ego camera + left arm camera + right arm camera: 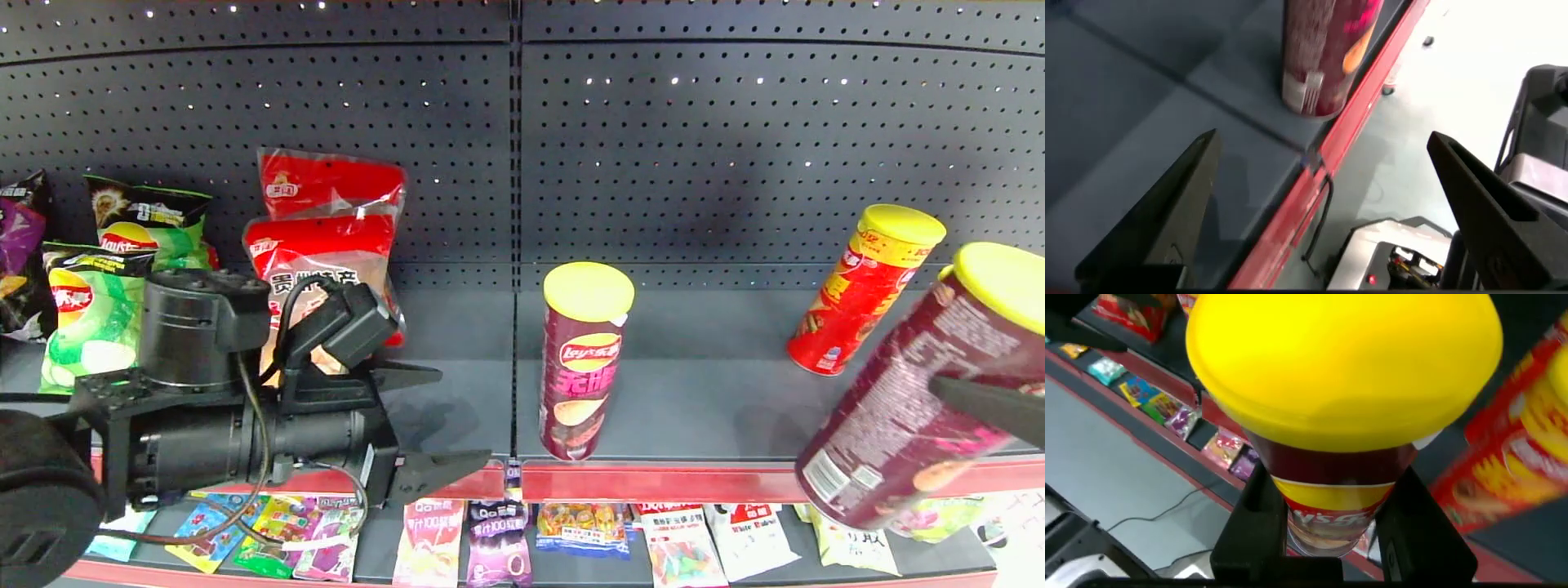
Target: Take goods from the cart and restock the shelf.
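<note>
Maroon gripped can (886,404) at shelf edge (669,482)

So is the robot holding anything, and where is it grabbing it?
Yes. The right gripper holds a maroon can, pinched on its sides about halfway down. The left gripper is open and empty.

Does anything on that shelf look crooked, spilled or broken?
Nothing looks spilled or damaged. The red can seems to lean rightward, unlike the upright maroon can, though the camera angle may cause that. The right gripper holds a second maroon can tilted.
</note>
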